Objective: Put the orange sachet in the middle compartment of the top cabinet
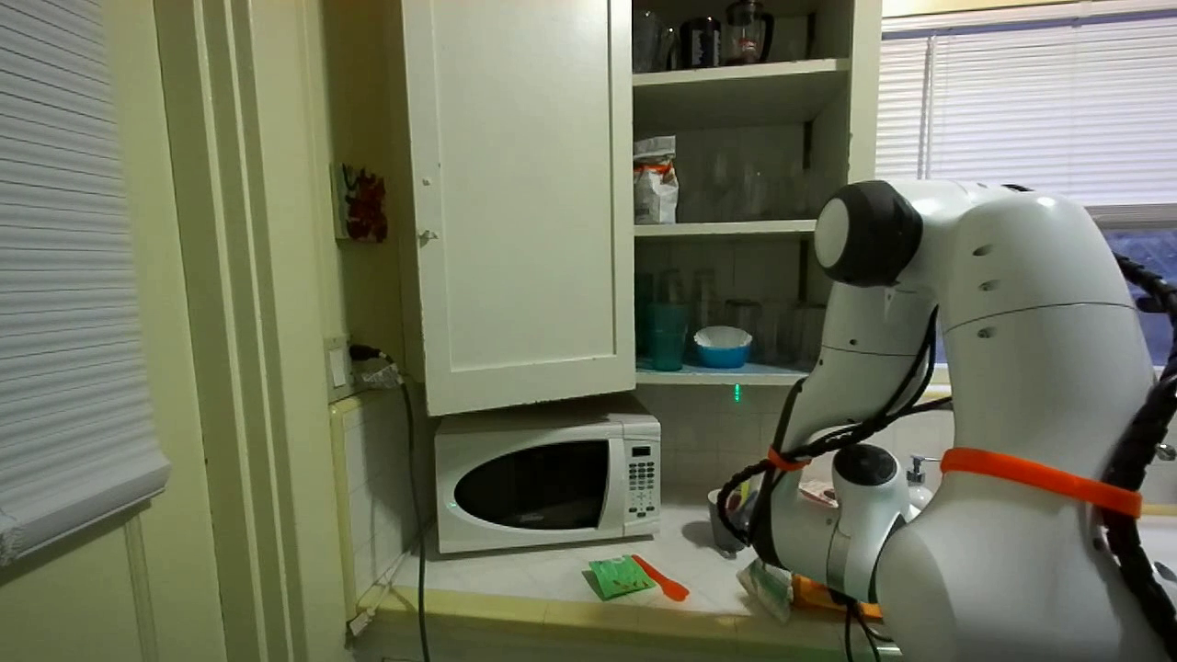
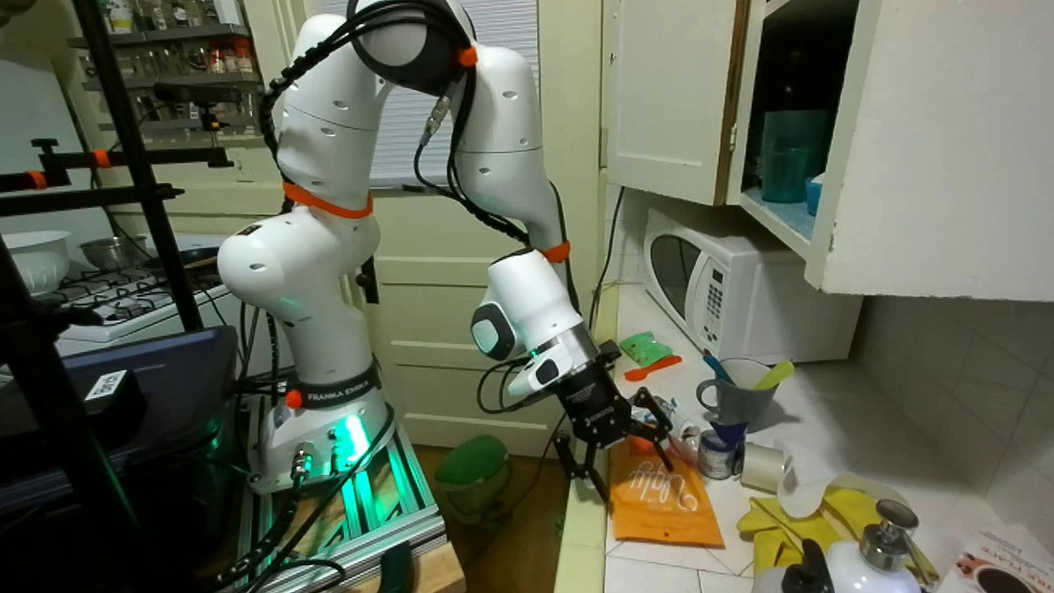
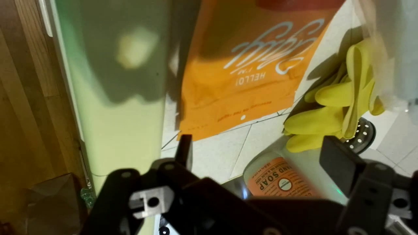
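The orange sachet [image 2: 667, 512] lies flat on the white tiled counter near its front edge. It fills the upper middle of the wrist view [image 3: 241, 94], and in an exterior view the arm partly covers it [image 1: 811, 594]. My gripper [image 2: 636, 483] is open and empty above the sachet's far end, pointing down at a tilt. In the wrist view the open fingers [image 3: 259, 151] are wide apart with nothing between the pads. The top cabinet [image 1: 524, 184] has its door open. Its middle compartment [image 1: 736, 228] holds a white bag with a red label and some glasses.
A white microwave [image 1: 542, 478] stands under the open door. On the counter are a green packet [image 1: 621, 576], an orange-red utensil [image 1: 667, 581], a grey mug [image 2: 741, 395], a can [image 2: 716, 455], yellow gloves [image 2: 823, 523] and a soap bottle [image 2: 873, 564].
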`<action>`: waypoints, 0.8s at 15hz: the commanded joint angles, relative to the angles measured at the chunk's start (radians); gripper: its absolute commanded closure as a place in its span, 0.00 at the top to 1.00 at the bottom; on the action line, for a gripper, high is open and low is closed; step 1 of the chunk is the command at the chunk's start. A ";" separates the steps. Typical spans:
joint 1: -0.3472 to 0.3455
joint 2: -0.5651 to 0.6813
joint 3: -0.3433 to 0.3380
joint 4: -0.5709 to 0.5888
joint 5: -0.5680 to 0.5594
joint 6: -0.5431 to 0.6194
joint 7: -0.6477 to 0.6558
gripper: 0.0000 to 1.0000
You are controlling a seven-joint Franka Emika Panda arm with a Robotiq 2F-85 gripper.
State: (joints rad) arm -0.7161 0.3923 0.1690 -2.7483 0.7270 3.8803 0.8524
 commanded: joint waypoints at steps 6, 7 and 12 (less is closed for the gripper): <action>-0.063 0.087 0.011 0.001 -0.158 0.042 0.132 1.00; -0.070 0.093 0.011 0.000 -0.171 0.042 0.139 1.00; 0.002 0.105 -0.094 0.002 -0.252 0.032 0.222 1.00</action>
State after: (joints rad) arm -0.7824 0.4696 0.1736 -2.7478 0.5578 3.8989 0.9734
